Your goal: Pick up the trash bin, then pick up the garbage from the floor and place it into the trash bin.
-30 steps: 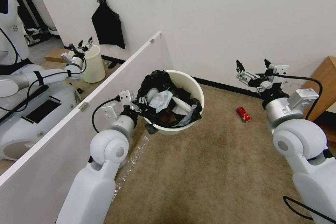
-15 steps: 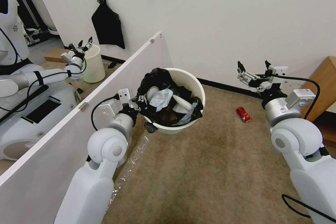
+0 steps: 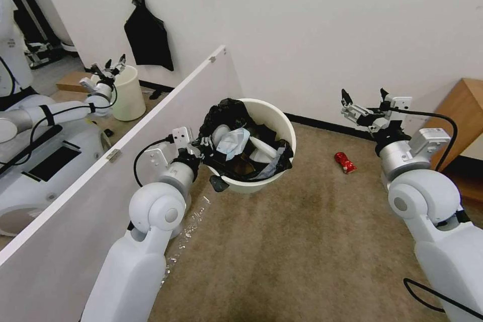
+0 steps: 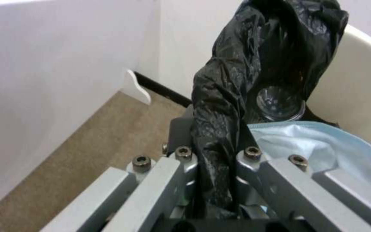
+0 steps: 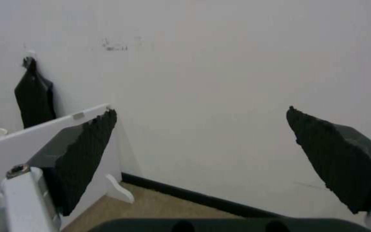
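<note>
The trash bin (image 3: 251, 186), white with a crinkled black bag (image 4: 224, 96) over its rim, hangs just above the carpet at the centre. My left gripper (image 3: 204, 152) is shut on its near-left rim, and the left wrist view shows the fingers (image 4: 181, 167) pinching bag and rim. Inside lie a pale blue face mask (image 3: 232, 142), a clear bottle (image 4: 280, 103) and other litter. One piece of garbage, a red can-like item (image 3: 344, 162), lies on the floor to the right of the bin. My right gripper (image 3: 365, 103) is raised above and beyond it, open and holding nothing (image 5: 200, 112).
A white partition board (image 3: 151, 115) runs along the left, with another robot and a cream bin (image 3: 126, 93) behind it. The wall is close ahead, with a black bag (image 3: 148, 40) hanging on it. A wooden cabinet (image 3: 465, 110) stands at the right. Clear film (image 3: 193, 226) lies on the carpet.
The whole picture has shifted slightly left, so the camera has moved. The bin stays in my left gripper and the right gripper stays open and raised.
</note>
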